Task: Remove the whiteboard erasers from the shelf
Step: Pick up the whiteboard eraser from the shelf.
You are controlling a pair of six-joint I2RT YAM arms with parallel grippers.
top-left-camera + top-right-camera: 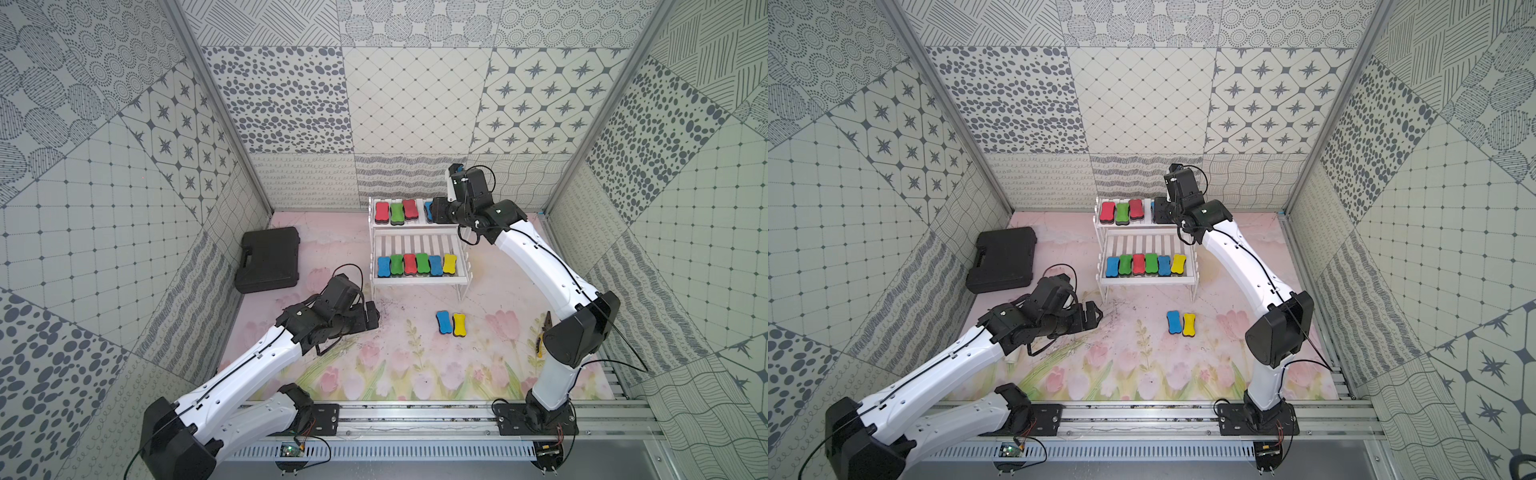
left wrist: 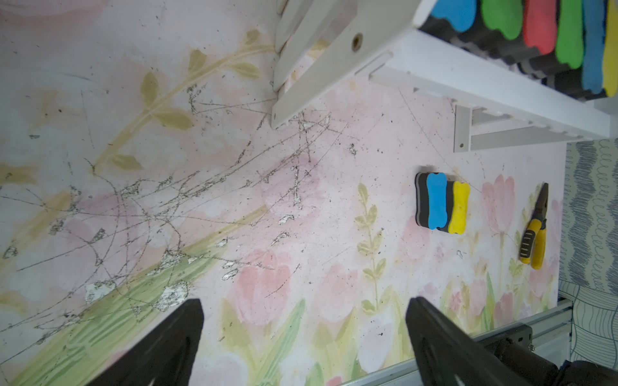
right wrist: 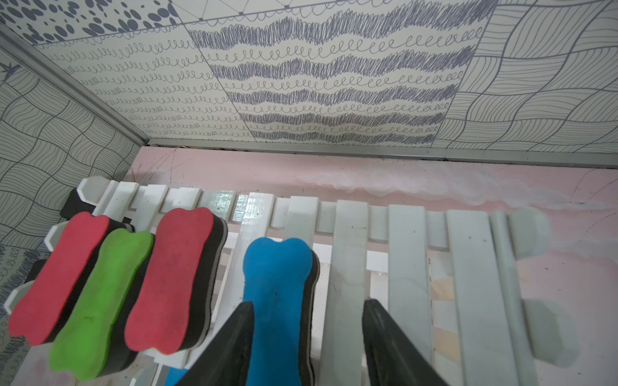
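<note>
**Tiled booth: right end effector [image 3: 307, 302] astride a blue eraser [image 3: 277, 284] on the shelf [image 1: 415, 282]**

Grey-patterned wall panels [image 1: 415, 104] close in three sides of a pink floral surface [image 1: 374, 365]. Two white arms reach in from the rail at the near edge. The right arm [image 1: 536, 266] stretches to the far side, and the left arm [image 1: 249, 365] hangs low over the surface.

The shelf, white and slatted, stands in two steps toward the back wall, with its upper tier the farther one. A black case [image 1: 269, 259] lies closed by the left wall, well apart from the shelf.

The left end effector [image 1: 1098, 316] hovers near the shelf's front leg, released wide, with nothing between its fingers. The right end effector sits over the upper tier, also released. Its fingers stand either side of the blue eraser, and the right wrist view shows a clear gap between one finger [image 3: 384, 334] and the eraser's side.

That eraser lies flat on the slats. It is a little apart from three more erasers [image 1: 397, 212] on the same tier, which are red, green and red and are packed against one another. On the lower tier a row of six erasers [image 1: 409, 264] sits touching: blue, green, red, green, blue, yellow. A pair of erasers [image 1: 444, 322], blue and yellow, lies on the surface in front of the shelf, side by side and touching.

Yellow-handled pliers [image 2: 535, 230] lie near the right wall, beside the right arm's elbow in a top view.
</note>
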